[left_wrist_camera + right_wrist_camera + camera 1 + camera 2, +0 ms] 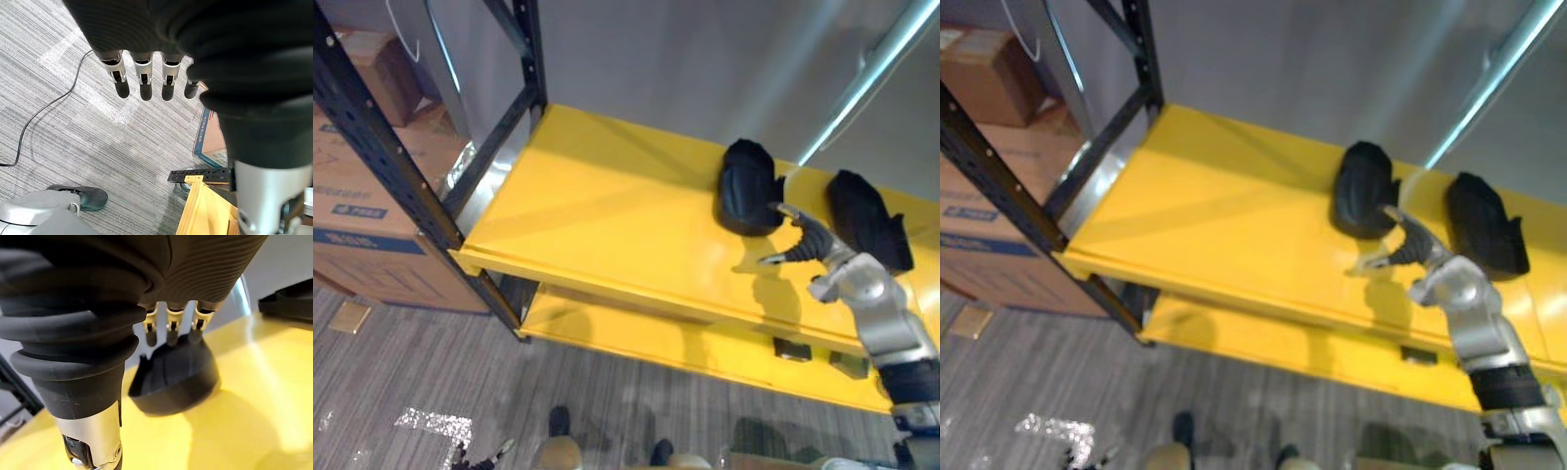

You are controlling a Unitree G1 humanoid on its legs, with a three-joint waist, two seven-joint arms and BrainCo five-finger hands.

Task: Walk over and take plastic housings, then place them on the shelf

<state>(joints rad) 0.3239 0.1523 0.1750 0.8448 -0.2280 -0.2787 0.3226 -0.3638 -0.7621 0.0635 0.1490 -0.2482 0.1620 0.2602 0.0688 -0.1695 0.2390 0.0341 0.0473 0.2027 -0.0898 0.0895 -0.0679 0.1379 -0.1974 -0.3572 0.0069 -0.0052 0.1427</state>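
Note:
Two black plastic housings lie on the upper yellow shelf board [607,215]. One housing [748,188] is near the middle, the other [867,219] further right. My right hand [815,245] hovers between them, open, with straight fingers [168,330] reaching to the right edge of the nearer housing [176,377]. I cannot tell whether they touch it. The second housing [293,303] lies beyond. My left hand [142,73] hangs open over the grey carpet and holds nothing.
The rack's black perforated upright [382,157] stands at the left, with cardboard boxes [362,206] behind it. A lower yellow board [636,338] carries small dark items [793,350]. A silver pole [871,69] slants down at the right. A grey wall backs the shelf.

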